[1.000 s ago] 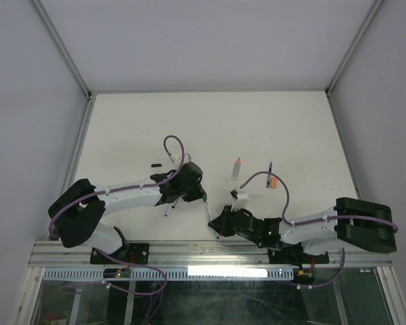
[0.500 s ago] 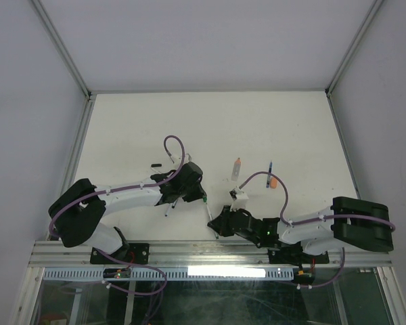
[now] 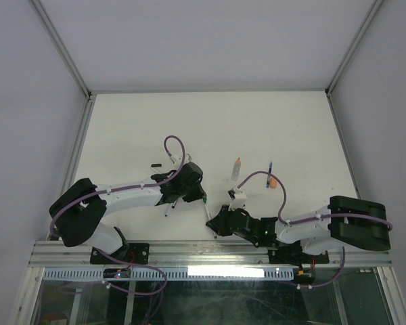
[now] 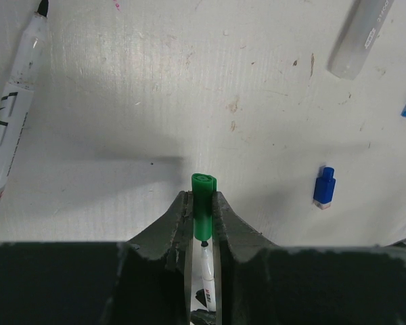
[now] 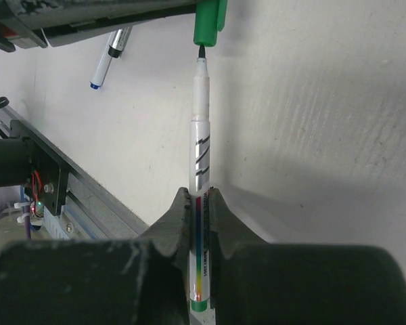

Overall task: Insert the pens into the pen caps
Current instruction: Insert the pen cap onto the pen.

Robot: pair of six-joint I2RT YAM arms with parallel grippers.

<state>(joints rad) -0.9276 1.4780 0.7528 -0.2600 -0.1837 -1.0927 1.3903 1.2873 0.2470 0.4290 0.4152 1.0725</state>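
Left gripper (image 4: 203, 203) clamped on green cap (image 4: 204, 184). Right gripper (image 5: 199, 200) pinched tight on pen (image 5: 201, 128), tip right at cap mouth. Both above table (image 3: 291, 128), near side, between arms.

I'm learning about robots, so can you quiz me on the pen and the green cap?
1. True or false: the green cap lies loose, held by nothing.
2. The pen in the right gripper has its tip: A far from the cap, B right at the cap's opening, C fully pushed in.
3. Fill in: the loose cap in the left wrist view is ____.
Key: 1 false, the left gripper holds it; 2 B; 3 blue.
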